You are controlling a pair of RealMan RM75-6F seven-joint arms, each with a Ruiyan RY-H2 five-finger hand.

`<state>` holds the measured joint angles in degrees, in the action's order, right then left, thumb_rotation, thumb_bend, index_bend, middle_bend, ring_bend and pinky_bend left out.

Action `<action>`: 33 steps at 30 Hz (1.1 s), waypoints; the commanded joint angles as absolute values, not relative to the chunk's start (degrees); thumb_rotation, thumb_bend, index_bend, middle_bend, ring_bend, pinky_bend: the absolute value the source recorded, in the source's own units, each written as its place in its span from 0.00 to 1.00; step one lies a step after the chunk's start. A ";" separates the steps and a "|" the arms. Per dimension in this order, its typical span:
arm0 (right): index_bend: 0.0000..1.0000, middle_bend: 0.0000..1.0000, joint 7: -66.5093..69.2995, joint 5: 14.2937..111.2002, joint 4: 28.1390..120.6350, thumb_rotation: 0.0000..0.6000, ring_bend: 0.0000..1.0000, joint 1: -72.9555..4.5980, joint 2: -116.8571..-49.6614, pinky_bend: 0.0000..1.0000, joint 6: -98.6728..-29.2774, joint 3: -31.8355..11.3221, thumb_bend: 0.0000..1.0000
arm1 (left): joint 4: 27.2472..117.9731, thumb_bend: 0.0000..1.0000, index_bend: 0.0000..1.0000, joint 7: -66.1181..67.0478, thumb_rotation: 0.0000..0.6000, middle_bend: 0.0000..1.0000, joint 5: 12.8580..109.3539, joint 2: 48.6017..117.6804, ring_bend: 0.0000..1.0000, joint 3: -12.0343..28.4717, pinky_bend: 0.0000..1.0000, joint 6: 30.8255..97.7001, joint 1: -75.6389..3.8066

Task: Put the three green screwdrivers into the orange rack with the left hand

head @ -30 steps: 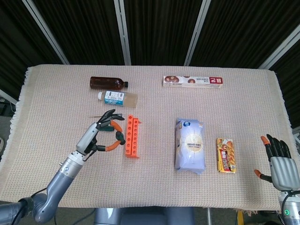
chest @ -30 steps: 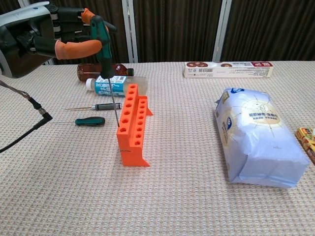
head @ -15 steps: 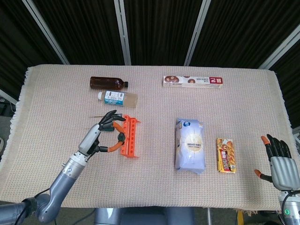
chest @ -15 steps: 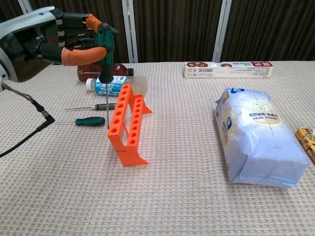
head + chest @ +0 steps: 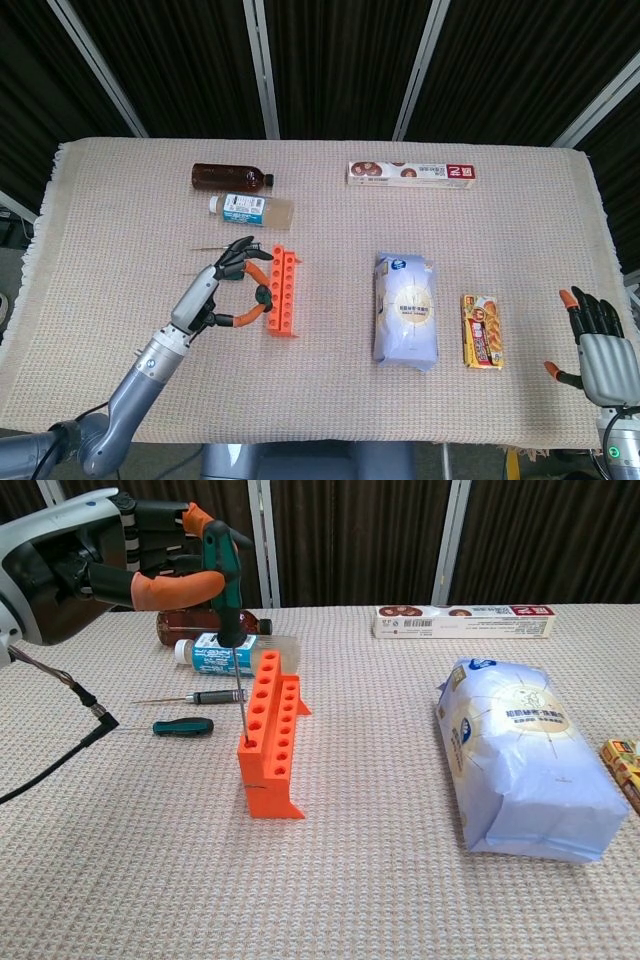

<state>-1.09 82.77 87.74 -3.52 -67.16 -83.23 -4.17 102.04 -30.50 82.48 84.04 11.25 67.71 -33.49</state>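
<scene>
My left hand (image 5: 95,565) grips a green-handled screwdriver (image 5: 226,595) nearly upright. Its thin shaft runs down to a front hole in the left row of the orange rack (image 5: 271,738); how deep the tip sits is unclear. The rack stands level on the cloth. In the head view the left hand (image 5: 222,292) is just left of the rack (image 5: 283,292). A second green screwdriver (image 5: 183,726) lies flat left of the rack, and a third, thinner and darker (image 5: 205,696), lies behind it. My right hand (image 5: 598,345) hovers above the table's right front corner, fingers spread and holding nothing.
A brown bottle (image 5: 230,177) and a clear bottle (image 5: 252,208) lie behind the rack. A long box (image 5: 410,173) sits at the back. A white and blue bag (image 5: 405,308) and a snack packet (image 5: 481,330) lie to the right. A cable (image 5: 60,760) trails below the left arm.
Half a second ago the rack was tipped over to the left under the screwdriver; now it stands level again, and the screwdriver has shifted right with its tip at a front hole.
</scene>
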 commanded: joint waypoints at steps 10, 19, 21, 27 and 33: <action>0.00 0.00 -0.69 82.49 87.36 1.00 0.00 -3.59 -67.19 0.00 -82.92 -4.22 0.00 | 100.58 0.50 0.64 -28.75 1.00 0.21 81.25 85.45 0.00 11.49 0.00 66.85 -34.07; 0.00 0.00 -0.31 82.36 87.07 1.00 0.00 -3.52 -67.27 0.00 -82.93 -4.25 0.00 | 99.46 0.50 0.65 -30.24 1.00 0.21 81.65 86.47 0.00 10.75 0.00 67.00 -33.64; 0.00 0.00 -0.26 82.35 87.01 1.00 0.00 -3.54 -67.30 0.00 -82.87 -4.24 0.00 | 99.14 0.50 0.65 -30.70 1.00 0.21 81.80 86.66 0.00 10.51 0.00 67.01 -33.53; 0.00 0.00 -0.20 82.09 86.82 1.00 0.00 -3.57 -67.35 0.00 -82.60 -4.26 0.00 | 96.45 0.50 0.66 -32.39 1.00 0.21 83.11 88.14 0.00 8.82 0.00 67.24 -32.93; 0.00 0.00 -0.62 82.01 87.12 1.00 0.00 -3.80 -67.29 0.00 -82.29 -4.34 0.00 | 94.28 0.49 0.68 -33.78 1.00 0.21 83.07 89.53 0.00 7.68 0.00 67.06 -32.32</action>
<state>-0.59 82.02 87.10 -3.77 -67.28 -82.32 -4.33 94.65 -33.50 83.23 89.19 7.93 67.22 -32.49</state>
